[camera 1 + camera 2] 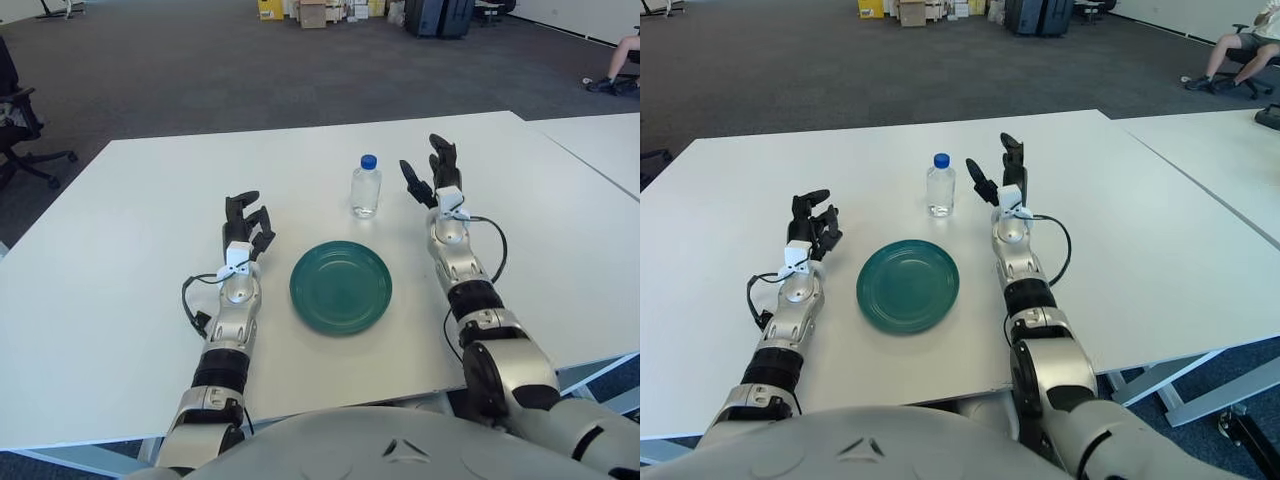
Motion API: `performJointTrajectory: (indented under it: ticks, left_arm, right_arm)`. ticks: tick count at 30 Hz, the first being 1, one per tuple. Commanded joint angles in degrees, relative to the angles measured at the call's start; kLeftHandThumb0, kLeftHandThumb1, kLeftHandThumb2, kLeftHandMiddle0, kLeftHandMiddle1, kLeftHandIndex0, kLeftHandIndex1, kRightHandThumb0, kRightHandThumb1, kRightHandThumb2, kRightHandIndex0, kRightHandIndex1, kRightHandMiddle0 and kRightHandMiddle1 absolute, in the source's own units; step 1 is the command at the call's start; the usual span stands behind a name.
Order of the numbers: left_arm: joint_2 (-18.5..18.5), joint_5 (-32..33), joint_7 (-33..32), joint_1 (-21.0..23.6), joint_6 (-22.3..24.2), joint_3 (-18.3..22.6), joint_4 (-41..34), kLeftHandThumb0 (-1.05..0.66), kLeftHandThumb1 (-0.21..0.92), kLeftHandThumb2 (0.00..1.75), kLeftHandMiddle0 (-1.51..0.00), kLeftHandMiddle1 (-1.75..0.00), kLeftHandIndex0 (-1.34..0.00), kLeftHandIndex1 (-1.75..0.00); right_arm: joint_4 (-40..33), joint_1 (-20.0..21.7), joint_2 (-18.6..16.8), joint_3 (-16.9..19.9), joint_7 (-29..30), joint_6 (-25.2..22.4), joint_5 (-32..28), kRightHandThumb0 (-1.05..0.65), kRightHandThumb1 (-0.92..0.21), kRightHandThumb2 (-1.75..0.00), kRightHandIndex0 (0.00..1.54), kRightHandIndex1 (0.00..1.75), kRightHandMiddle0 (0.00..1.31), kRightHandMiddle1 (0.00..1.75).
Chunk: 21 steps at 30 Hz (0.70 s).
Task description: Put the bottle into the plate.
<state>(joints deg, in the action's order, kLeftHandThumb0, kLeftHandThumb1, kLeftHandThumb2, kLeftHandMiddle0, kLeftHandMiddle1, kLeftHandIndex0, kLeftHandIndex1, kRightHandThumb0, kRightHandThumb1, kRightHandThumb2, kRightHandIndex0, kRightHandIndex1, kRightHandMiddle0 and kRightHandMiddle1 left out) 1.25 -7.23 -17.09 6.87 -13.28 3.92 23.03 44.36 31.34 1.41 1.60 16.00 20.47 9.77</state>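
A clear plastic bottle (366, 187) with a blue cap stands upright on the white table (130, 280), just beyond the green plate (341, 285). My right hand (432, 172) is raised off the table to the right of the bottle, fingers spread open, a short gap away from it and holding nothing. My left hand (246, 220) shows left of the plate with its fingers loosely curled and nothing in them. The plate holds nothing.
A second white table (600, 140) adjoins on the right. Beyond the table lies grey carpet with an office chair (20, 130) at far left, boxes (310, 12) at the back, and a seated person (1230, 45) at far right.
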Motion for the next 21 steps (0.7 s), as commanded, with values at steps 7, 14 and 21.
performJointTrajectory:
  ticks: [7, 14, 21]
  left_arm:
    - [-0.57, -0.31, -0.13, 1.87, -0.07, 0.06, 0.66, -0.58, 0.92, 0.77, -0.47, -0.59, -0.16, -1.11]
    - [-0.46, -0.41, -0.15, 1.82, -0.28, -0.18, 0.58, -0.58, 0.92, 0.77, -0.47, -0.59, -0.18, -1.12]
    - [-0.21, -0.25, -0.13, 1.64, -0.07, -0.31, 0.33, -0.57, 0.92, 0.76, -0.47, -0.59, -0.18, -1.12]
  right_arm:
    - [9.40, 8.66, 0.28, -5.00, -0.04, 1.76, 4.59, -1.04, -0.92, -0.20, 0.00, 0.00, 0.00, 0.00]
    - [15.03, 12.87, -1.53, -6.99, 0.63, 3.37, 5.69, -1.05, -0.92, -0.18, 0.00, 0.00, 0.00, 0.00]
    - [21.11, 17.82, -2.27, -7.98, 0.05, 1.62, 6.05, -1.05, -0.92, -0.15, 0.00, 0.00, 0.00, 0.00]
